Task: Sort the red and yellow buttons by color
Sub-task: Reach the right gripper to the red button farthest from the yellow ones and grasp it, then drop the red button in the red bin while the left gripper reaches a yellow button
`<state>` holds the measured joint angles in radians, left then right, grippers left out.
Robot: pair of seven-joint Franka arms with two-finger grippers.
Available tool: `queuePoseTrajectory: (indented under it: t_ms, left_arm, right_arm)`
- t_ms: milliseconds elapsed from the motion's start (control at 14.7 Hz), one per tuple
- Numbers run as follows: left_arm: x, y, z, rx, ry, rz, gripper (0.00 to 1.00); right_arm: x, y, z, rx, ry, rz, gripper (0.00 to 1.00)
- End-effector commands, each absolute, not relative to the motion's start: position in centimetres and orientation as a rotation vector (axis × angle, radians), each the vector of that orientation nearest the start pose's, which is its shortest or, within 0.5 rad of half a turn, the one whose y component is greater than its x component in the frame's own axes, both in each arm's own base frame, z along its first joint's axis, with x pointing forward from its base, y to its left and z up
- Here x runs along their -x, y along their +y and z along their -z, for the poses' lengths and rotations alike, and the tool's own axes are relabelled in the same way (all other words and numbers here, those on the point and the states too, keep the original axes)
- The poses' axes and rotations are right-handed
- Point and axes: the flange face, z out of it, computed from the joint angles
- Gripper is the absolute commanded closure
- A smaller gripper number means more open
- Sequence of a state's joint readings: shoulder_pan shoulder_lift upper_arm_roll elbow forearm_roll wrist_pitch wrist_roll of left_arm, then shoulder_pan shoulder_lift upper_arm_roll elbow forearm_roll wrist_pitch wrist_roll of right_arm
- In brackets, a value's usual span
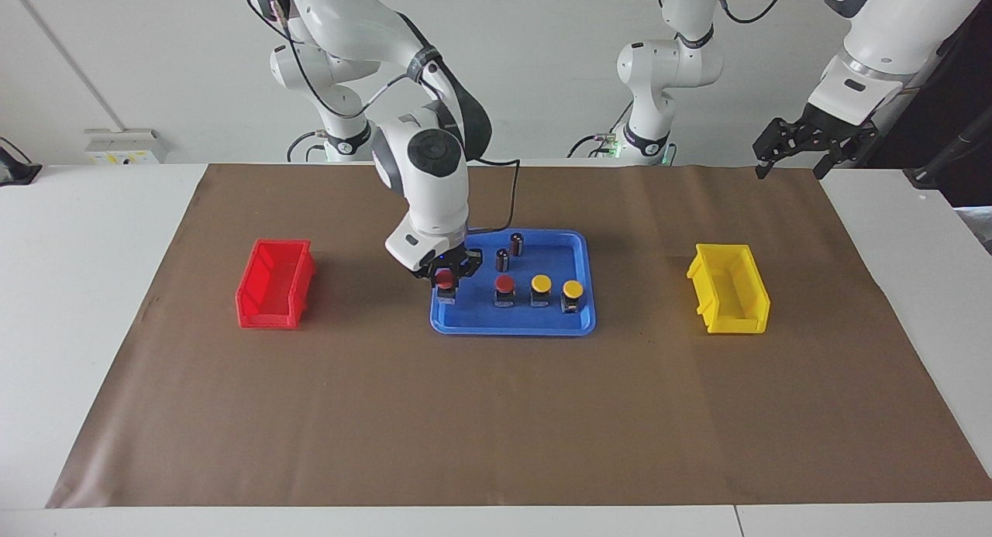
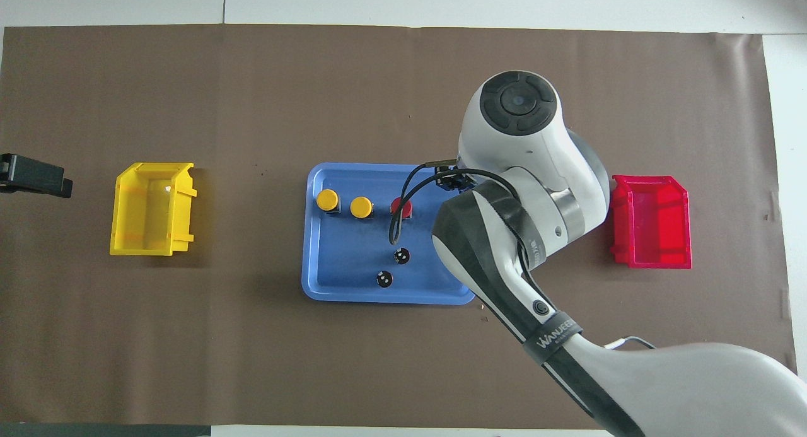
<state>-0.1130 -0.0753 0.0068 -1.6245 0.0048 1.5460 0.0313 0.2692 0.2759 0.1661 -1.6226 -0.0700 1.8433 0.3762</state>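
My right gripper [image 1: 445,278] is shut on a red button [image 1: 445,281] and holds it just above the blue tray [image 1: 511,325], at the tray's end toward the red bin. In the overhead view the right arm hides that button. On the tray stand one red button [image 1: 504,283] [image 2: 401,207] and two yellow buttons [image 1: 541,283] [image 1: 573,289], also seen from above [image 2: 361,206] [image 2: 327,199]. My left gripper [image 1: 798,146] waits open in the air over the middle of the table's edge at the left arm's end.
Two dark cylinders [image 1: 517,243] [image 1: 502,259] stand on the tray, nearer to the robots than the buttons. A red bin [image 1: 273,285] sits toward the right arm's end, a yellow bin [image 1: 728,289] toward the left arm's end. Brown paper covers the table.
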Motion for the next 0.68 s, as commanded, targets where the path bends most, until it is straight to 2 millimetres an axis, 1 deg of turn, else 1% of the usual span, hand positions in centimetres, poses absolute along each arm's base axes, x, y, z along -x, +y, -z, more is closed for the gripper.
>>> queuePoseTrajectory:
  t_ms: [0,68,136,204,272,340,408,476,544,612]
  left_arm:
    - [-50.7,-12.3,-58.5,3.126,0.139,0.120,0.00]
    - [-50.4,-15.5,-56.3,3.139,0.091,0.149,0.00]
    - [-50.3,-18.8,-54.0,3.155,0.020,0.175,0.00]
    - [-50.7,-21.1,-51.9,3.166,-0.044,0.168,0.03]
    - [-50.8,-22.9,-50.1,3.183,-0.057,0.134,0.04]
    - [-50.9,-25.2,-48.2,3.208,-0.043,0.105,0.05]
    - [-51.3,-27.1,-45.7,3.214,-0.080,0.095,0.10]
    - [-51.4,-28.7,-43.4,3.210,-0.152,0.082,0.22]
    - [-51.6,-29.6,-42.0,3.213,-0.174,0.085,0.24]
    - [-51.7,-30.1,-41.1,3.216,-0.170,0.090,0.25]
  right_arm:
    - [-56.5,16.8,-49.9,3.195,-0.236,-0.098,0.90]
    - [-55.7,13.1,-49.7,3.194,-0.261,-0.120,0.90]
    - [-55.2,10.0,-49.4,3.185,-0.307,-0.132,0.90]
    - [-55.0,7.0,-48.8,3.176,-0.346,-0.134,0.90]
    - [-54.9,4.6,-48.3,3.169,-0.376,-0.129,0.90]
    - [-54.7,2.5,-47.5,3.166,-0.393,-0.116,0.90]
    - [-54.4,0.4,-47.1,3.162,-0.424,-0.101,0.90]
    - [-54.4,-0.8,-46.7,3.159,-0.452,-0.081,0.90]
    - [-54.1,-1.6,-46.1,3.161,-0.453,-0.061,0.90]
    - [-53.5,-1.9,-45.1,3.164,-0.447,-0.048,0.90]
